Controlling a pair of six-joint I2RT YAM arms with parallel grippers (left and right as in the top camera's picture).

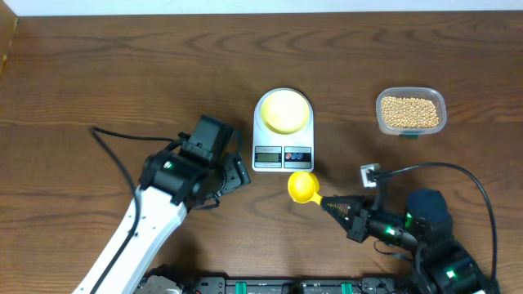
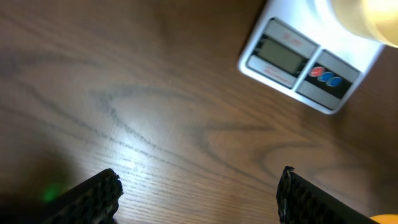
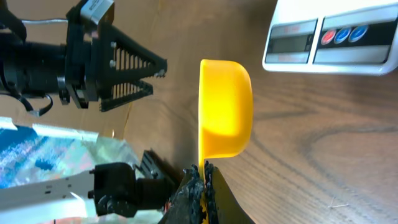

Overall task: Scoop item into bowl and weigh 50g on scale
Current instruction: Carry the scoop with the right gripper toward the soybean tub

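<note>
Tabletop: a brown wood-grain tabletop [image 1: 98,73] is seen under all the things.

Scale: a white flat kitchen scale with a rounded top [image 1: 282,145] is set near the middle of the tabletop. Its small digital display and its red and blue buttons are turned toward the robot. The same front edge is seen at the upper right of the left wrist view [image 2: 292,62].

Bowl: a small round pale yellow-cream bowl [image 1: 284,111] is stood on the platform of the scale, and most of the platform is covered by it.

Beans: many small round tan-beige beans [image 1: 410,112] are held in a clear rectangular plastic tub with rounded corners [image 1: 444,106]. The tub is set to the right of the scale, well apart from it.

Scoop: a yellow plastic scoop with a round cup [image 1: 303,187] is held just in front of the scale's front edge, near the buttons. Its cup is turned toward the scale. The tabletop is not touched by it.

Right gripper: the right gripper [image 1: 337,204] is clamped on the thin handle of the scoop. In the right wrist view its black fingers are seen pressed together on the handle [image 3: 204,180].

Left gripper: the left gripper [image 1: 237,175] is held over bare wood, left of the scale's front. Its ribbed black fingers [image 2: 93,199] are spread wide apart, and only wood grain is seen between them.
</note>
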